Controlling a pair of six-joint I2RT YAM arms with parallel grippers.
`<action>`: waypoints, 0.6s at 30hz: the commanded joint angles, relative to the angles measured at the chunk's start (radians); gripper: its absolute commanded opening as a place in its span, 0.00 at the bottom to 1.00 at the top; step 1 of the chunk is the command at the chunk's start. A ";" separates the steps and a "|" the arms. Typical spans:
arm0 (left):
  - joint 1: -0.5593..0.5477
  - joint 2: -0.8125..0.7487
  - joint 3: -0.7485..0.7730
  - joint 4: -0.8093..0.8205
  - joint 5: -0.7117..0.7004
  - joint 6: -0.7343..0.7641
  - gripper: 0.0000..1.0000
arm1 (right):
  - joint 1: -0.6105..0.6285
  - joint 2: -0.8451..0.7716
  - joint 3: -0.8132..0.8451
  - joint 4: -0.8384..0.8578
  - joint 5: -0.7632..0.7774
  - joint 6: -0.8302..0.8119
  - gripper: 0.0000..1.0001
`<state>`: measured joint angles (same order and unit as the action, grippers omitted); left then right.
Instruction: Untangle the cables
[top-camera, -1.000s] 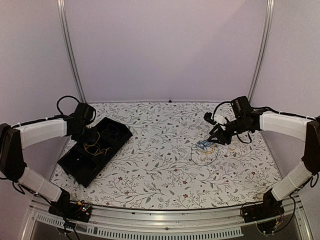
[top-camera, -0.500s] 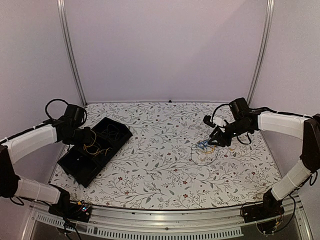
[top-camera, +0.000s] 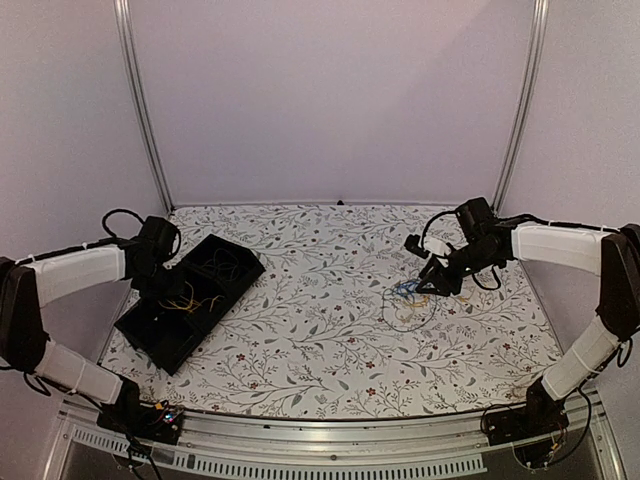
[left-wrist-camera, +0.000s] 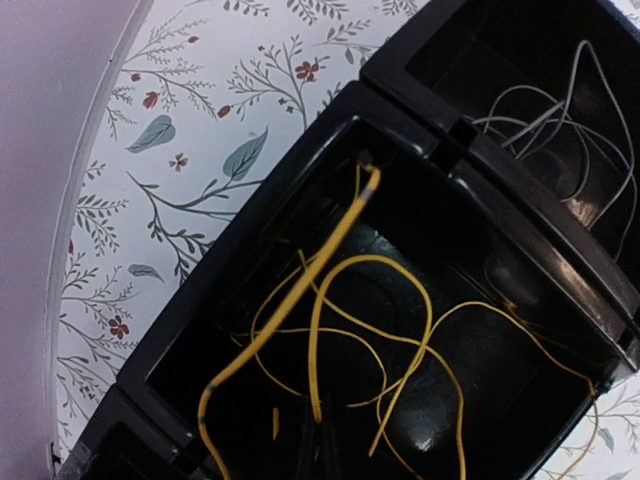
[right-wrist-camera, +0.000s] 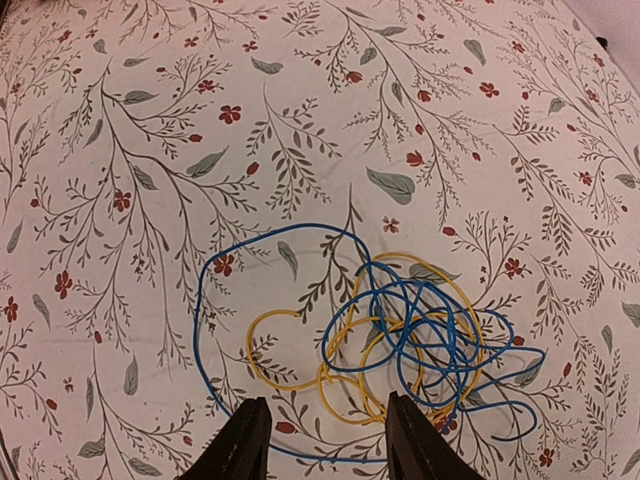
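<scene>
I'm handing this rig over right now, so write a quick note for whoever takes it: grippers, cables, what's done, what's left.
Grippers: the left gripper is shut, over the middle compartment of the tray. The right gripper is open, over the tangle on the table.
Done: yellow cables lie in the middle compartment, grey cables in the far one.
Left: separate the blue and yellow tangle.
</scene>
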<state>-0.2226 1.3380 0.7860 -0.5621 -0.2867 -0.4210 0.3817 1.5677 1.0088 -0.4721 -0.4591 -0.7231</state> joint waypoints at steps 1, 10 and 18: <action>0.012 0.051 0.049 0.033 0.047 -0.010 0.00 | 0.008 0.015 0.032 -0.018 0.008 -0.008 0.43; 0.013 0.169 0.103 0.125 0.098 0.010 0.00 | 0.008 0.038 0.039 -0.033 0.017 -0.015 0.44; 0.014 0.161 0.116 0.145 0.233 0.014 0.00 | 0.011 0.059 0.043 -0.040 0.025 -0.018 0.44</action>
<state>-0.2195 1.5295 0.8680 -0.4343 -0.1143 -0.4061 0.3817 1.6039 1.0237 -0.4973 -0.4450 -0.7303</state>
